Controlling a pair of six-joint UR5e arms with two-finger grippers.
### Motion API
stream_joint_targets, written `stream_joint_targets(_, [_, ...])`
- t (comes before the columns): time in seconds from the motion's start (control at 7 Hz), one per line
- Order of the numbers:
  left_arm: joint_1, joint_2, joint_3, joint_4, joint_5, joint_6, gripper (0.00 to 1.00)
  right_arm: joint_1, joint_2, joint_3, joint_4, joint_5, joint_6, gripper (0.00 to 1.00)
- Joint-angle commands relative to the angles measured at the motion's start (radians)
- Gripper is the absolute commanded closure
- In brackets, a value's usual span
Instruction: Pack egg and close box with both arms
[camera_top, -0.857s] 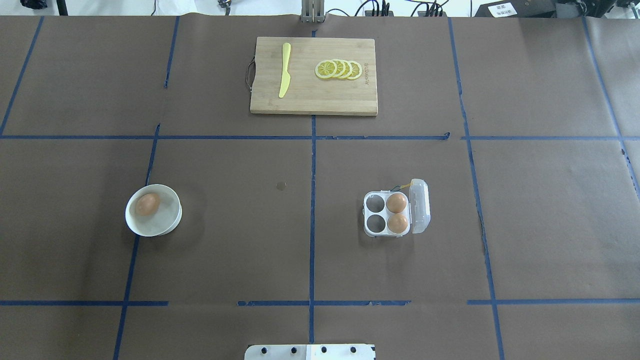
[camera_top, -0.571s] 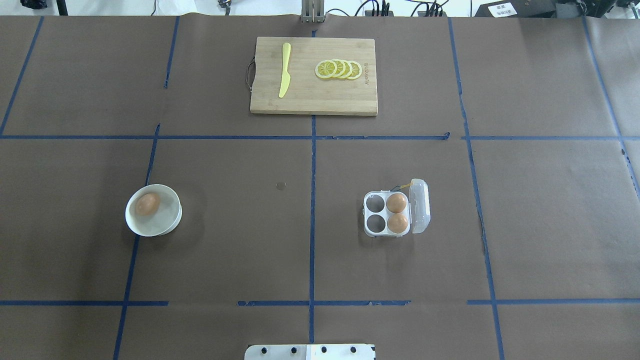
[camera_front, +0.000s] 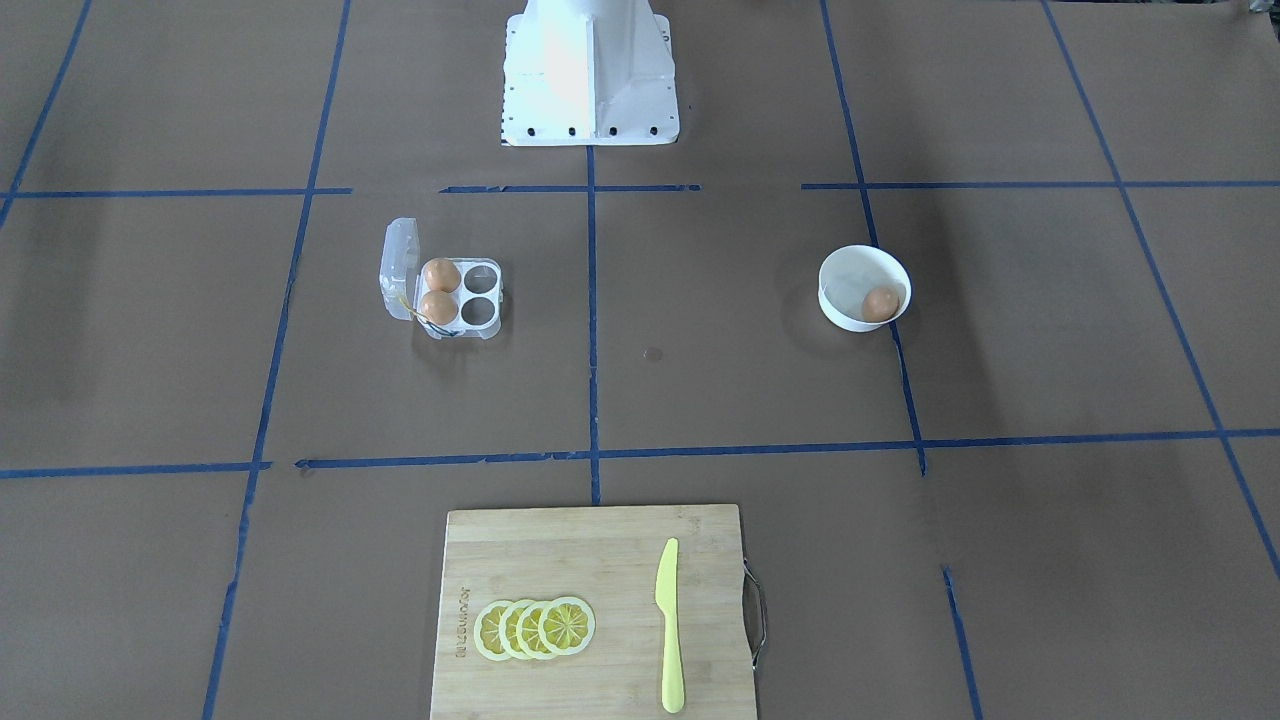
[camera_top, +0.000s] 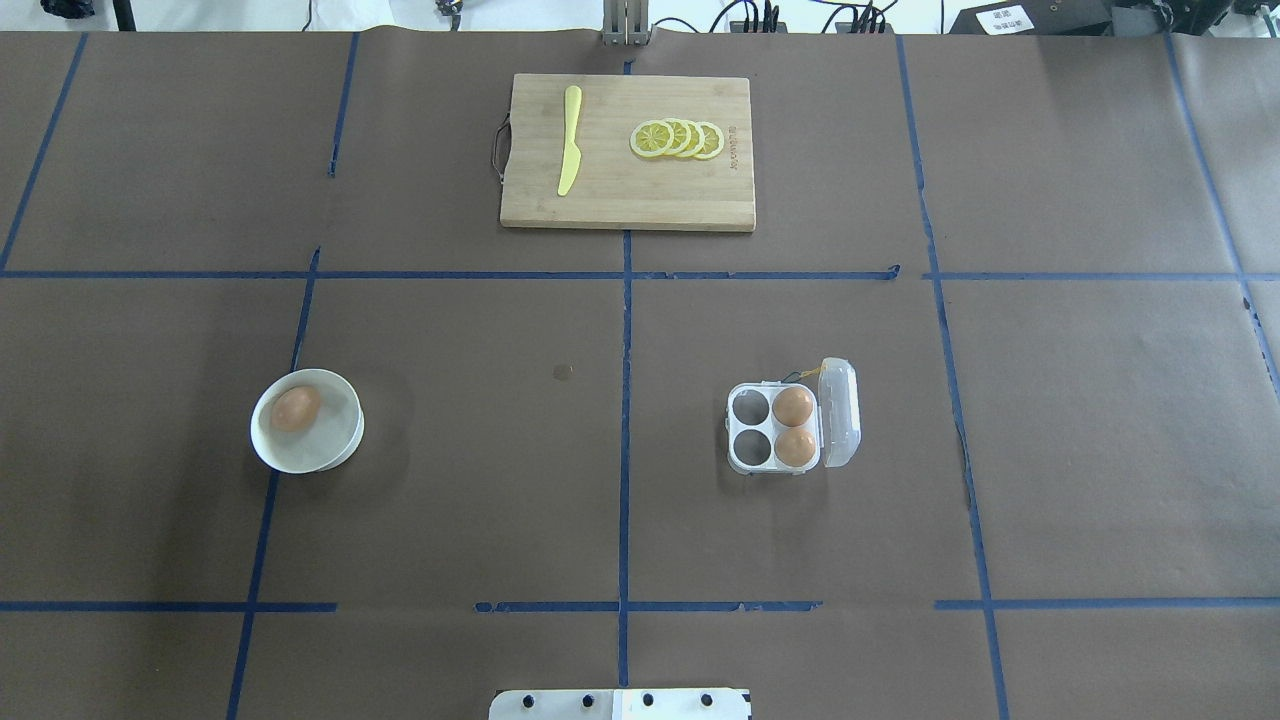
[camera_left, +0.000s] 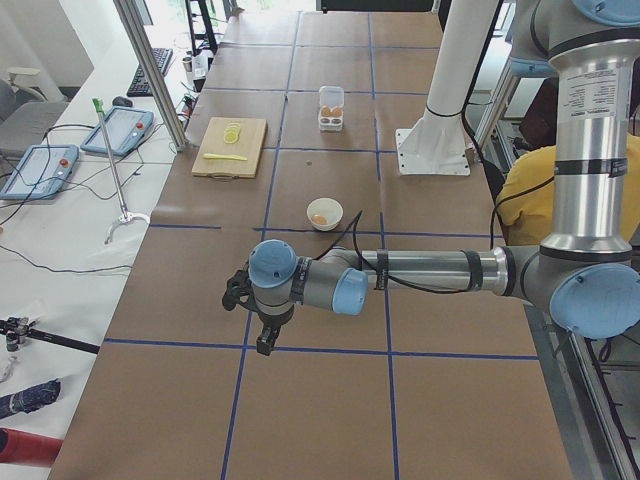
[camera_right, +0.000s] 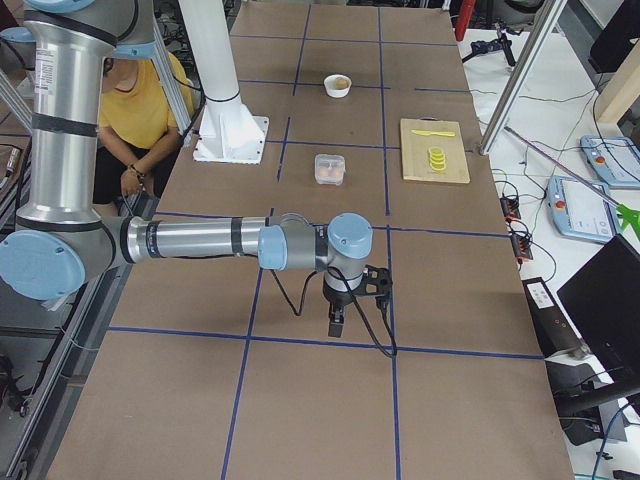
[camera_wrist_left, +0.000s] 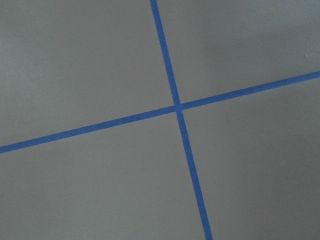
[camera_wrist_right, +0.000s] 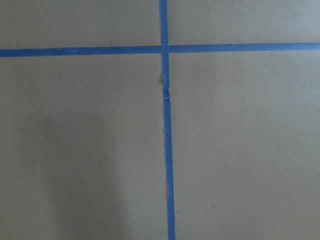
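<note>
The clear plastic four-cup carton (camera_top: 748, 447) stands lid-open to receive the orange-brown egg (camera_top: 295, 408) well to its left; left pincer (camera_left: 262, 347) and right pincer (camera_right: 335, 328) state: open.

Overhead and front views opposed over the box (camera_top: 773, 430); side views endwise; wrist views close.

We can read no text with certainty. The cutting board (camera_top: 620, 205) carries a small burnt-in mark near one short edge, too small to read. A white label (camera_top: 1003, 20) behind the counter (camera_top: 1100, 150) and the dark print on the left arm (camera_left: 583, 100) are also illegible.
</note>
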Motion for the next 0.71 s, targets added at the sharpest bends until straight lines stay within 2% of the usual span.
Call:
stream_joint_targets(0.0, [0.039,-0.001,0.0,-0.107,-0.007,-0.005,0.0,-0.063,0.021,0.037,0.002,0.016,0.007,0.0])
stream_joint_targets(0.29, [0.067,-0.009,-0.003,-0.241,-0.071,0.007,0.0,-0.066,0.05,0.086,0.002,0.054,0.01,0.0])
stream_joint_targets(0.57, [0.081,-0.101,-0.003,-0.305,-0.068,-0.005,0.0,-0.072,0.135,0.092,0.002,0.044,0.008,0.0])
